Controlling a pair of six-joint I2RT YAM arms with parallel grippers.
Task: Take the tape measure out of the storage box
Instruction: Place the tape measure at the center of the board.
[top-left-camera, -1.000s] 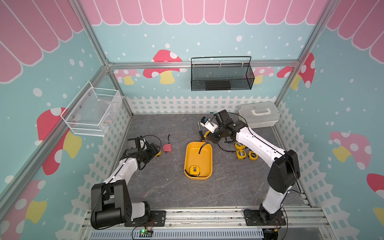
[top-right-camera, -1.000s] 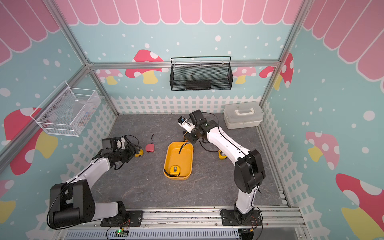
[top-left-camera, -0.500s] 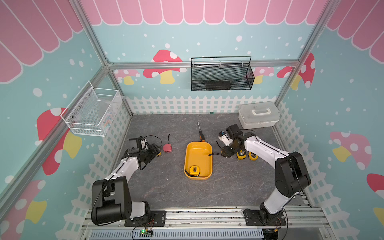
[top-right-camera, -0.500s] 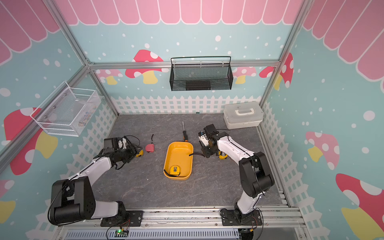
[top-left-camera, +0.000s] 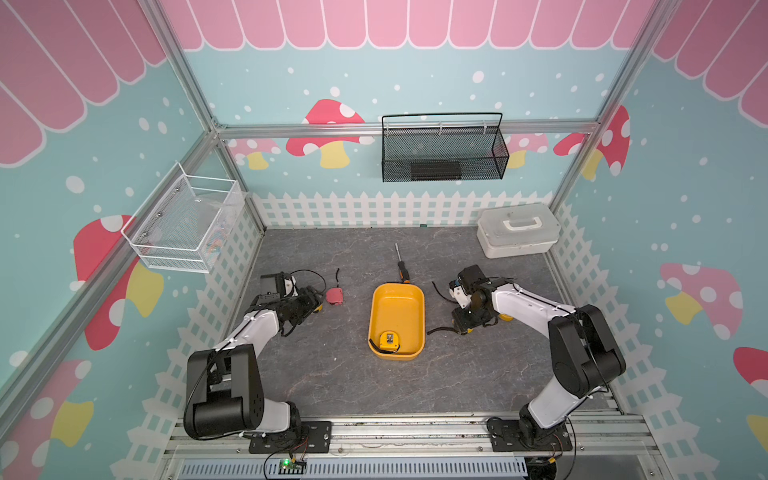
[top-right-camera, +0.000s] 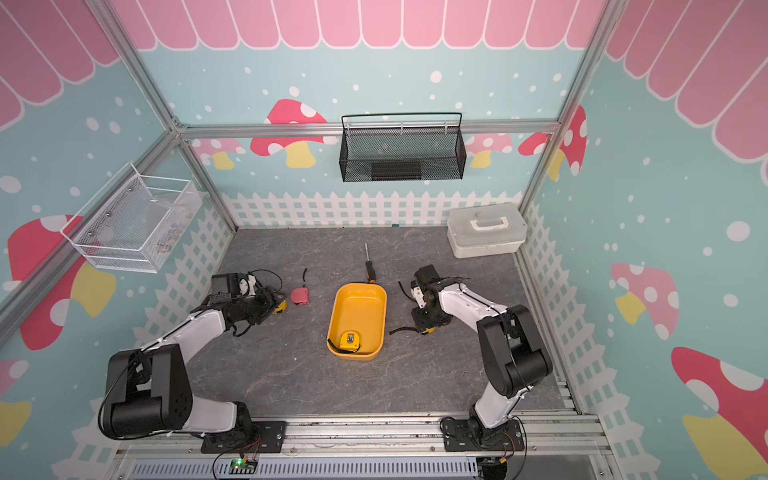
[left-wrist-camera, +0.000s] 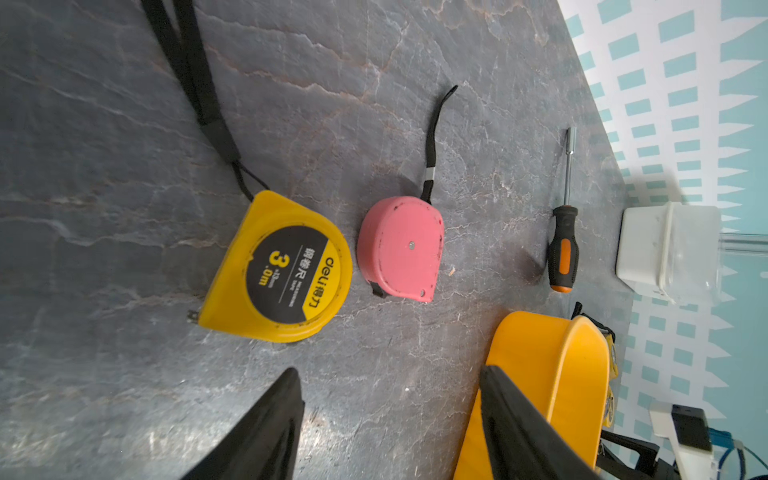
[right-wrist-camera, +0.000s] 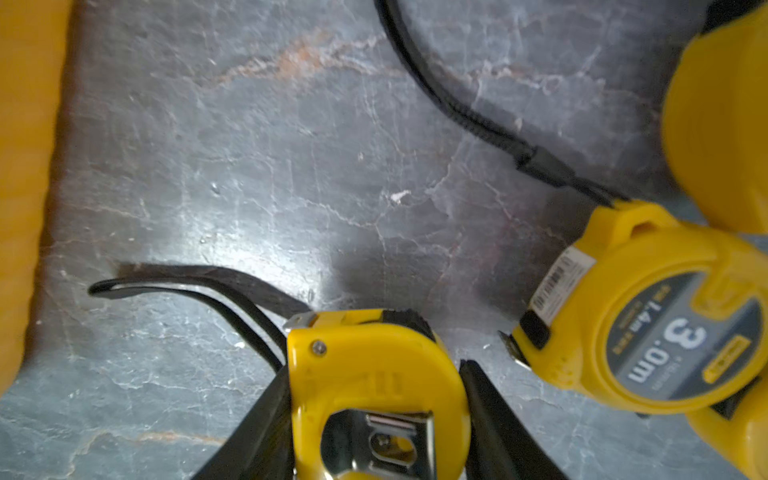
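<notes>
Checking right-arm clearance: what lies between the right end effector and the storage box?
Only the black strap of the yellow tape measure the right end effector grips, lying short of the storage box; right wrist view shows it.

So the tray (top-left-camera: 397, 305) is yellow-orange, and the tape measure (top-left-camera: 389, 341) inside is yellow and black. At the tray's 9 o'clock there's a pink tape measure (left-wrist-camera: 399, 247); at 12, a screwdriver (left-wrist-camera: 563, 249) in black with an orange stripe. The clipped tape measure (right-wrist-camera: 374, 365) is yellow, silver clip. And the table (top-left-camera: 332, 382) is grey marble with rusty veins.
</notes>
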